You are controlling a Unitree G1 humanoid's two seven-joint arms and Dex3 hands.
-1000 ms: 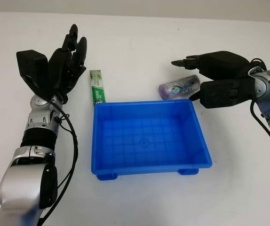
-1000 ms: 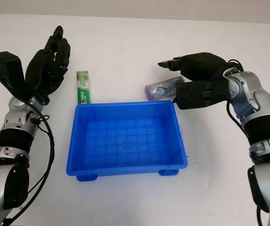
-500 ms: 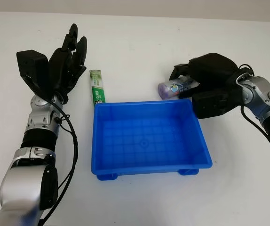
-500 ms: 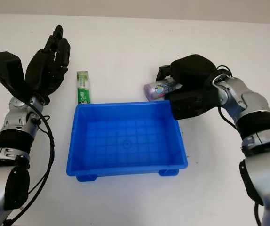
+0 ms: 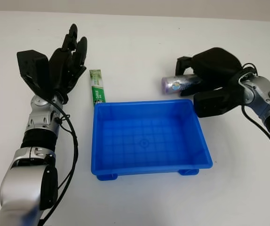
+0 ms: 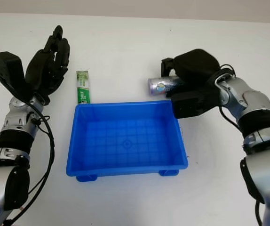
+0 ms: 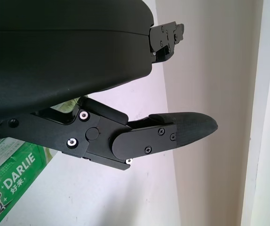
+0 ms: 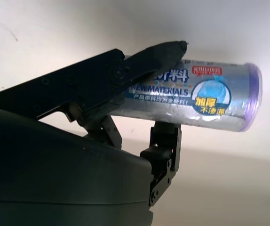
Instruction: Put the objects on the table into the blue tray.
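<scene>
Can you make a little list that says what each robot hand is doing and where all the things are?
right hand: shut on the purple roll, beside the tray's far right corner
purple roll: lying sideways in the fingers, outside the tray
left hand: open, holds nothing, left of the toothpaste box
toothpaste box: green, flat on the white table, just beyond the tray's far left corner
blue tray: nothing in it yet
left to do: both things still need to go in
</scene>
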